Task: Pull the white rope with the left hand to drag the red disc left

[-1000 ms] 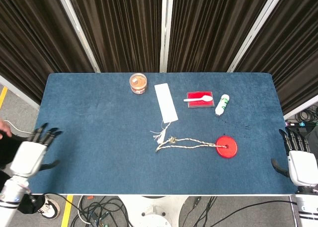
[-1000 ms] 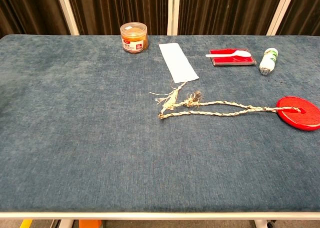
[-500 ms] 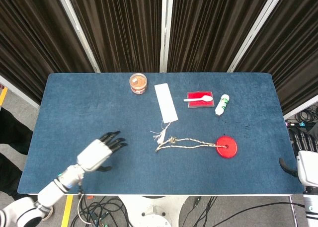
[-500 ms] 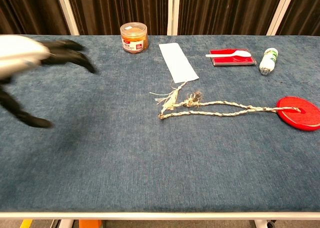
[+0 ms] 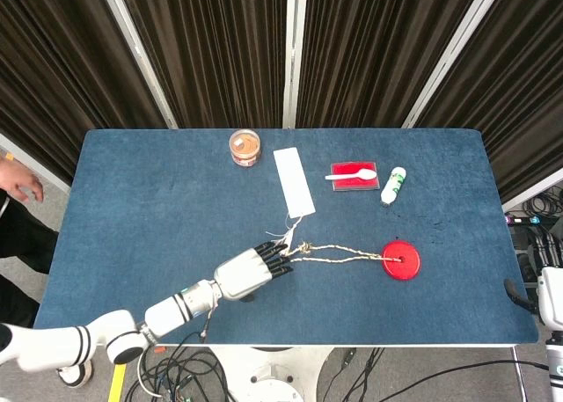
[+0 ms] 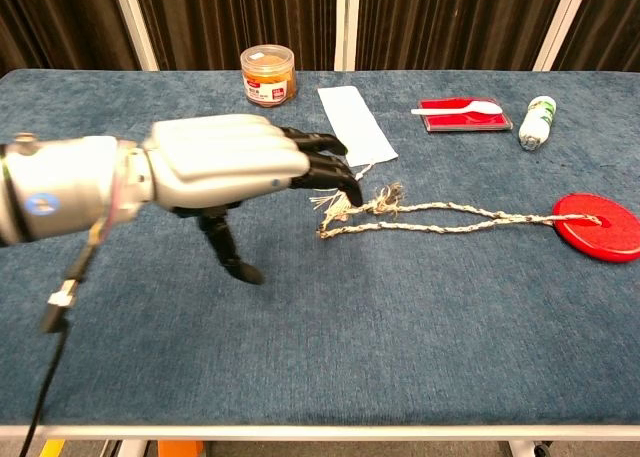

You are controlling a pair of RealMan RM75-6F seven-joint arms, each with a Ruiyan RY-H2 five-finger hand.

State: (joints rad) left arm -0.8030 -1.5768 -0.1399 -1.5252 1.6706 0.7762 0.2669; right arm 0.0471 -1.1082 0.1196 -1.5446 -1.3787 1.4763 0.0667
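Note:
The red disc [image 5: 401, 260] [image 6: 597, 225] lies flat on the right part of the blue table [image 5: 132, 200]. The white rope [image 5: 343, 254] [image 6: 440, 215] runs from the disc's hole leftward as a doubled strand to a frayed, knotted end. My left hand [image 5: 251, 273] [image 6: 230, 167] reaches in from the lower left, palm down, its fingers stretched out and apart. Its dark fingertips [image 6: 340, 177] sit at the rope's left end, and it holds nothing. My right hand [image 5: 550, 296] shows only partly at the right edge, off the table, thumb spread and empty.
At the back stand an orange-lidded jar [image 5: 244, 147] [image 6: 268, 75], a white paper strip [image 5: 294, 181] [image 6: 356, 124], a red tray with a white spoon [image 5: 354, 176] [image 6: 464, 114] and a small white bottle [image 5: 393, 186] [image 6: 538, 122]. A person's hand [image 5: 22, 184] shows at the far left.
My left hand has swept from the table's left edge rightward across the cloth to the rope's frayed end. The right hand has shifted further out of frame. Rope and disc have not moved.

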